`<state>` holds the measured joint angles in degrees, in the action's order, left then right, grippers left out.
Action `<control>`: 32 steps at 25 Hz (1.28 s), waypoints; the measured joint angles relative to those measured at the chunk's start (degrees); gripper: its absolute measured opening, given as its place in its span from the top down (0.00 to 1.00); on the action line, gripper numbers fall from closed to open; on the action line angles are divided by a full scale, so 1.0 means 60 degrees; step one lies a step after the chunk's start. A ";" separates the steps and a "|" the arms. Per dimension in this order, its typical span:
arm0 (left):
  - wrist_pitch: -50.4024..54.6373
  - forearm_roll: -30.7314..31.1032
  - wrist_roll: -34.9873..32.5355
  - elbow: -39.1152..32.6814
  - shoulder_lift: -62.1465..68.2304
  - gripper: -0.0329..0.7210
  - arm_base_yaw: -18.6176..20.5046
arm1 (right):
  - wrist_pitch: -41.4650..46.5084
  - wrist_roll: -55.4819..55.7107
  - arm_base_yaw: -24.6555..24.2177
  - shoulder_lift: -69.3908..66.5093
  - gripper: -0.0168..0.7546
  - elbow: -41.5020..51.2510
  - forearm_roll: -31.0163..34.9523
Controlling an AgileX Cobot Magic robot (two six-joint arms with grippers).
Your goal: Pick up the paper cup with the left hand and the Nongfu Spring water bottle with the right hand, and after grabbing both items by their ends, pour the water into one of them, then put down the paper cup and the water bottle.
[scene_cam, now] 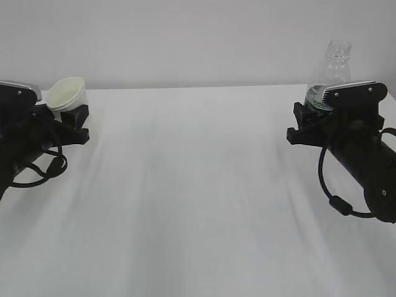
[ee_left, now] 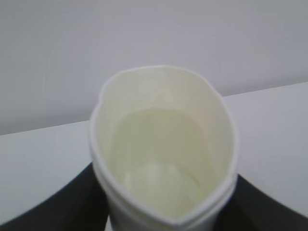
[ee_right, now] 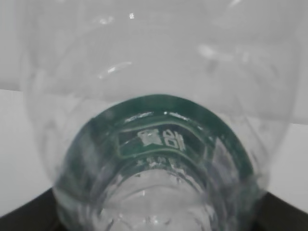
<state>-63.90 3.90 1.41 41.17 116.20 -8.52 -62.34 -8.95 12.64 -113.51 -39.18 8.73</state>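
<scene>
Exterior view shows both arms far apart, one at each side of the frame, over a white counter [scene_cam: 198, 204]. I think several things can go wrong from here. The paper cup [scene_cam: 67, 96] at the far left is tilted, its mouth turned toward the upper left, and in the left wrist view its rim is squeezed into a pointed oval. A soft cup pressed like this can fold more, or slip, when water falls into it. The Nongfu Spring water bottle [scene_cam: 334, 77] at the upper right of the frame has no cap, so a quick swing of the arm toward the middle could spill water on the counter before the mouth is over the cup. How much water is inside I cannot tell; the bottle looks clear and almost empty in the upper part. The pour also needs the two mouths to meet, and now they are well apart.

The left hand's end effector [scene_cam: 69, 114] is clamped on the lower part of the cup, with its black fingers [ee_left: 62, 202] standing moderately apart on both sides of the wall. The right hand's end effector [scene_cam: 318, 108] is closed around the green label band of the bottle, also with a wide gap filled by the bottle body. The bottle stands upright above it.
</scene>
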 joint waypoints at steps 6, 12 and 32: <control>0.0000 -0.0090 0.0000 0.0000 0.0000 0.41 0.0240 | 0.0000 0.0000 0.0000 0.0000 0.39 0.0000 0.0000; 0.0000 -0.0263 -0.0020 0.0000 0.0000 0.41 0.0343 | 0.0021 0.0000 0.0000 0.0000 0.39 0.0000 0.0000; -0.0045 -0.0419 -0.0235 0.0000 0.0808 0.42 0.0358 | 0.0149 0.0000 0.0000 0.0000 0.39 0.0000 0.0000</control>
<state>-64.17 1.39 0.00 41.17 121.04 -6.38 -61.45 -8.95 12.64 -113.51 -39.18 8.73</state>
